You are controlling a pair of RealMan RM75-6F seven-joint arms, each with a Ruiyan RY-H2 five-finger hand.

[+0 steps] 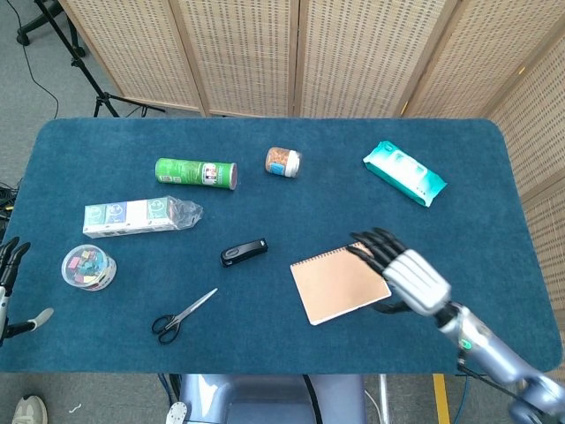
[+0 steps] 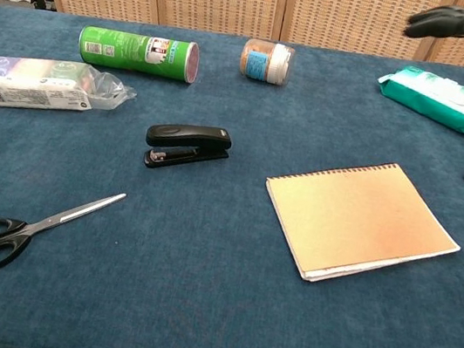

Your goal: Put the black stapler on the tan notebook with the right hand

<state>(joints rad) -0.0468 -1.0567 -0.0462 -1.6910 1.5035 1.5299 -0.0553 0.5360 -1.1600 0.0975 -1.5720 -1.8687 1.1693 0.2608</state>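
Note:
The black stapler [image 1: 244, 253] lies on the blue table, left of the tan spiral notebook [image 1: 335, 283]; in the chest view the stapler [image 2: 187, 145] and notebook [image 2: 359, 220] lie the same way. My right hand [image 1: 399, 269] hovers above the notebook's right part, fingers spread, holding nothing. The chest view catches only its dark fingers [image 2: 454, 23] at the top right. My left hand [image 1: 11, 283] shows at the left edge of the head view, off the table, fingers apart and empty.
Scissors [image 1: 182, 316] lie in front of the stapler. A green can [image 1: 196, 172], a small jar [image 1: 282, 162] and a teal wipes pack [image 1: 403, 173] sit farther back. A tissue pack [image 1: 137, 216] and a round tub [image 1: 88, 267] are at the left.

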